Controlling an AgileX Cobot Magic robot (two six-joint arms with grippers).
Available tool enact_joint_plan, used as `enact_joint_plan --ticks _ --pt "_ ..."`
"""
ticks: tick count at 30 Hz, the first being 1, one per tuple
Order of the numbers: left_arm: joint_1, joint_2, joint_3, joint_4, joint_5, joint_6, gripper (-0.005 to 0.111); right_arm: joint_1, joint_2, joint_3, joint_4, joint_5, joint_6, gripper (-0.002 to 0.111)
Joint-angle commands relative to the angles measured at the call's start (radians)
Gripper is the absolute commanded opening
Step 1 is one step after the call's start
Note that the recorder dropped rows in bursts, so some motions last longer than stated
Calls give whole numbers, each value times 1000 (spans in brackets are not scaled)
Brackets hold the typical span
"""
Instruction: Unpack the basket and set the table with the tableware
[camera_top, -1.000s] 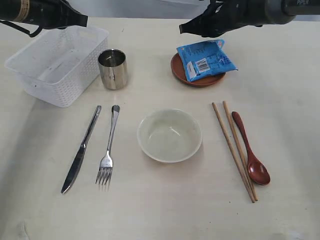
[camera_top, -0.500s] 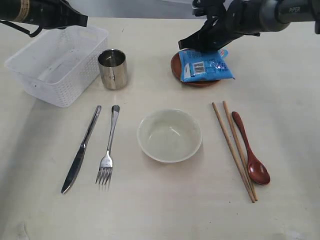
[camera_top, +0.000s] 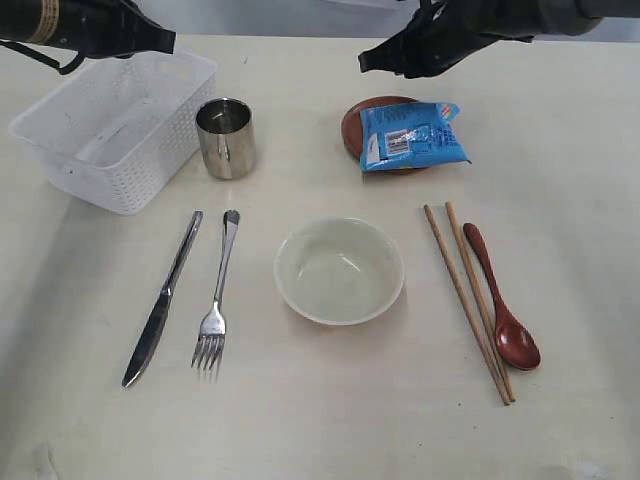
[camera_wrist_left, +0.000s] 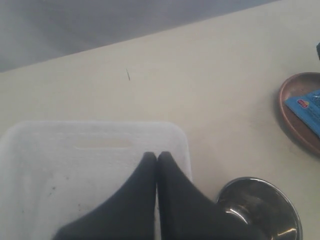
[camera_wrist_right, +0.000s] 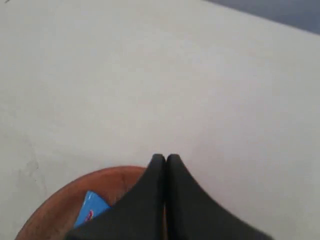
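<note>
The basket (camera_top: 125, 188) sits at the far left of the worktop (camera_top: 300, 430), and the tableware is laid out beside it. The steel cup (camera_top: 226, 138) stands just beside the basket's right wall. In the middle is the cream bowl (camera_top: 339, 270). The knife (camera_top: 163, 298) and fork (camera_top: 220, 285) lie side by side to its left, and the chopsticks (camera_top: 468, 302) and the reddish spoon (camera_top: 490, 285) lie together to its right. Behind the bowl, the brown saucer (camera_top: 351, 128) carries a blue snack packet (camera_top: 412, 135) that overhangs its right edge. Up top, the left gripper (camera_top: 170, 42) hangs over the basket's far corner with its jaws pressed tight together, holding nothing. The right gripper (camera_top: 365, 60) hovers above the saucer's far rim, also with its jaws closed on nothing.
</note>
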Motion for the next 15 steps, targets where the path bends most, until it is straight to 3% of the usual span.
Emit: enact_joint_plan --ticks 1,15 --pt "-3 -10 -5 -1 4 -1 0 -2 48 0 -4 -99 -10 -1" --pt "-3 -10 -5 -1 6 -4 0 -2 95 0 -4 -111 -12 -1"
